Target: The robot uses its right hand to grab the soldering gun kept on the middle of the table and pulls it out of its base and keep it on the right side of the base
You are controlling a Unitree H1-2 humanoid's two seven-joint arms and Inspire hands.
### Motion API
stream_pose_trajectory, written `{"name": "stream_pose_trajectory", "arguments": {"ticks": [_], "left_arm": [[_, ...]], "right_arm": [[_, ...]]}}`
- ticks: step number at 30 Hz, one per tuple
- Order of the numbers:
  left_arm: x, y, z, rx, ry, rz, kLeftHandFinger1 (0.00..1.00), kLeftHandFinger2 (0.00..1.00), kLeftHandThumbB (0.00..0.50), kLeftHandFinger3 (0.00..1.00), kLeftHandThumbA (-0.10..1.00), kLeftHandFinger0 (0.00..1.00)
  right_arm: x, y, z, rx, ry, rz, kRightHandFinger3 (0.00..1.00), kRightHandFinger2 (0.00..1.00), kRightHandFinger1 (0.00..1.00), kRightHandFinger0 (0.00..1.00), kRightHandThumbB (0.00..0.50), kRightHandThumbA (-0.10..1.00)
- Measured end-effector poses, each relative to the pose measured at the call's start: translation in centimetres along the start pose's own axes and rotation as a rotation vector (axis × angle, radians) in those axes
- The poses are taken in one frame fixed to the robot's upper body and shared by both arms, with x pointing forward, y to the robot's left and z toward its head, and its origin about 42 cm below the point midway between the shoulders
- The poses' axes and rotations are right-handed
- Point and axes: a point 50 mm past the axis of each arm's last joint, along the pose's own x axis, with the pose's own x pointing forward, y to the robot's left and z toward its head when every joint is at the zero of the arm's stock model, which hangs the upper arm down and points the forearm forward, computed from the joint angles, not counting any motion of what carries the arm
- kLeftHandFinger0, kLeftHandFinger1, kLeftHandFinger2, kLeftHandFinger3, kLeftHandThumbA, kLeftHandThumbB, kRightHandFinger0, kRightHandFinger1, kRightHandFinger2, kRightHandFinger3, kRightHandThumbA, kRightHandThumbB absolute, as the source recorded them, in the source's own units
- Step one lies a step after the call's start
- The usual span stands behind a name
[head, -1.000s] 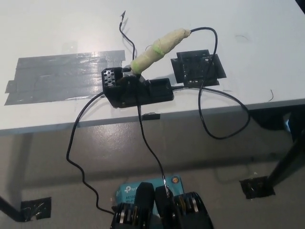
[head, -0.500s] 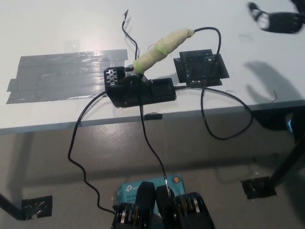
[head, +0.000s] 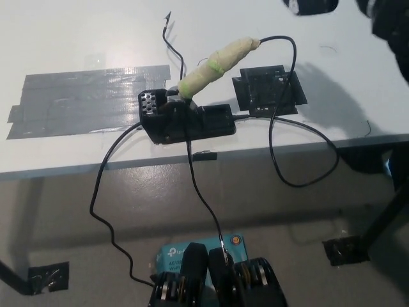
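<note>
The soldering gun (head: 217,61), its handle wrapped in cream and green tape, sits tilted in its black base (head: 186,121) at the middle of the white table (head: 77,38). Its black cable (head: 281,121) runs from the handle's end and loops down over the table's front edge. My black right hand (head: 311,5) shows only partly at the top edge, above and to the right of the gun and apart from it. The arm (head: 390,25) enters at the top right corner. My left hand is out of view.
A black square pad (head: 268,89) lies just right of the base. Grey tape strips (head: 89,99) cover the table's left part. A thin wire (head: 171,45) curls behind the base. Below the table edge are a teal box (head: 192,252) and a table leg (head: 383,220).
My right hand has moved left along the top edge, closer to the gun's cable end, and its shadow has shifted with it. The gun and base have not moved.
</note>
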Motion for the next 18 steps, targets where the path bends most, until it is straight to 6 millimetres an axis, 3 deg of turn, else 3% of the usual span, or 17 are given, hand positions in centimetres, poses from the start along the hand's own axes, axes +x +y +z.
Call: {"name": "stream_pose_trajectory", "arguments": {"ticks": [8,13,18], "left_arm": [[0.2,-0.1,0.3,0.018,0.003,-0.01,1.0,1.0,0.286,1.0,0.54,1.0],[0.3,-0.3,0.6,0.028,0.004,-0.017,1.0,1.0,0.291,1.0,0.54,1.0],[0.4,-0.3,0.8,0.041,0.002,-0.017,1.0,1.0,0.299,1.0,0.54,1.0]], "right_arm": [[2.0,2.6,0.7,-0.062,0.0,0.09,1.0,1.0,1.0,1.0,0.248,0.31],[3.3,4.3,0.6,-0.101,0.019,0.143,1.0,1.0,1.0,1.0,0.292,0.36],[4.3,6.1,1.1,-0.143,0.018,0.183,1.0,1.0,1.0,1.0,0.254,0.34]]}}
